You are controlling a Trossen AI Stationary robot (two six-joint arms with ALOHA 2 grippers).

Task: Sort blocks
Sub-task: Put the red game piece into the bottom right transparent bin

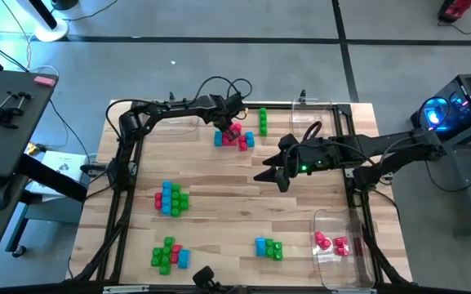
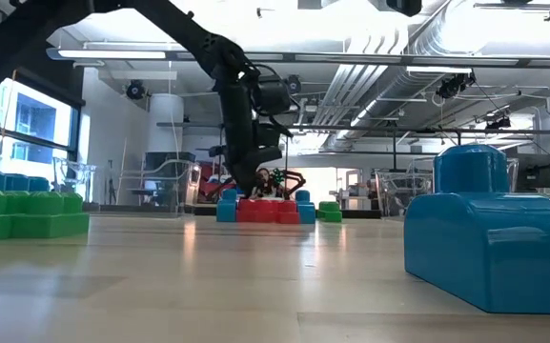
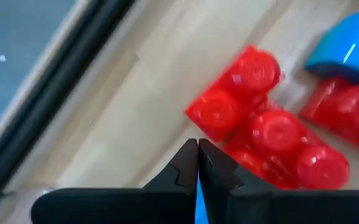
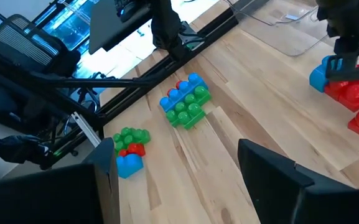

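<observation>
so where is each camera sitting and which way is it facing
High: overhead, straight down on the table; both arms show.
Low: tabletop height, level across to the red blocks; left arm shows.
Left wrist: over the same red blocks; left gripper shut.
Right wrist: across the table; right gripper open.
High and right wrist share the green-blue cluster.

You get even, bright ceiling light; window glare washes the low view's backdrop. Left wrist view is blurred close-up; the near blue block [image 2: 489,233] looms soft.
</observation>
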